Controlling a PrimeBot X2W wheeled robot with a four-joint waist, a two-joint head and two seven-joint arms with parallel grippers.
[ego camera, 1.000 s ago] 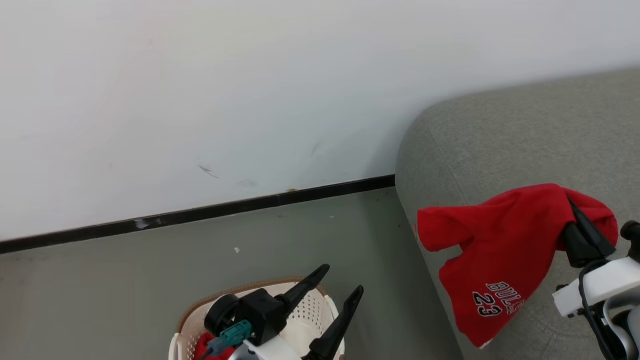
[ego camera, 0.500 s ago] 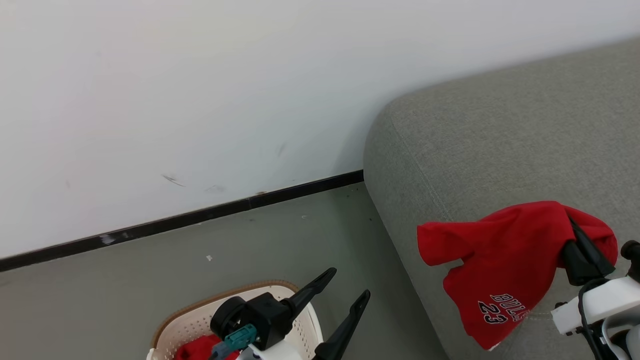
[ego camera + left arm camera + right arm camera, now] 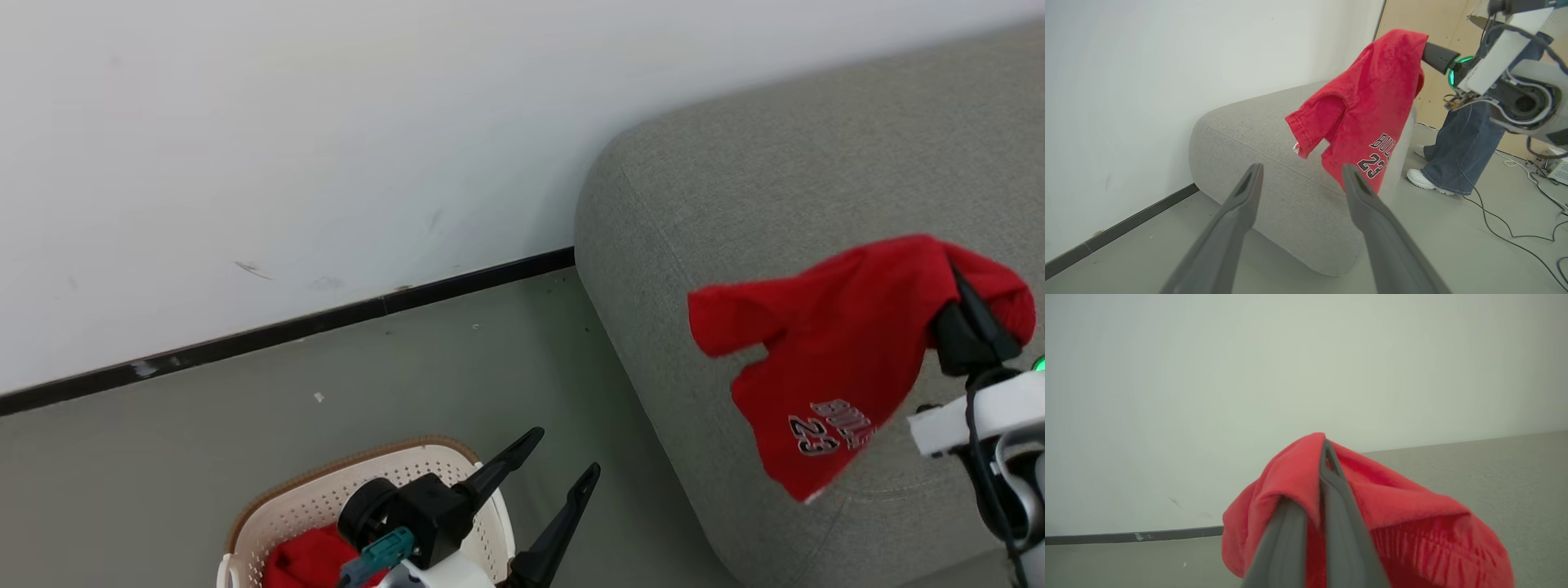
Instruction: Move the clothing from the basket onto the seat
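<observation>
A red garment (image 3: 833,359) with "BULLS 23" lettering hangs in the air over the grey seat (image 3: 775,180), pinched at its top by my right gripper (image 3: 955,273), which is shut on it. The same garment (image 3: 1367,106) dangles above the seat (image 3: 1257,134) in the left wrist view, and drapes over my shut right gripper (image 3: 1325,447) in the right wrist view. My left gripper (image 3: 563,457) stands open and empty above the cream basket (image 3: 302,510) on the floor. Another red piece of clothing (image 3: 306,559) lies inside the basket.
A white wall with a black baseboard (image 3: 286,331) runs behind the basket and seat. A person's legs in jeans and white shoes (image 3: 1453,151) stand beyond the seat. Cables (image 3: 1515,228) trail on the grey floor there.
My right gripper has lifted the red garment higher over the seat. The head camera has turned, shifting the whole picture leftward. The left gripper stays open over the basket.
</observation>
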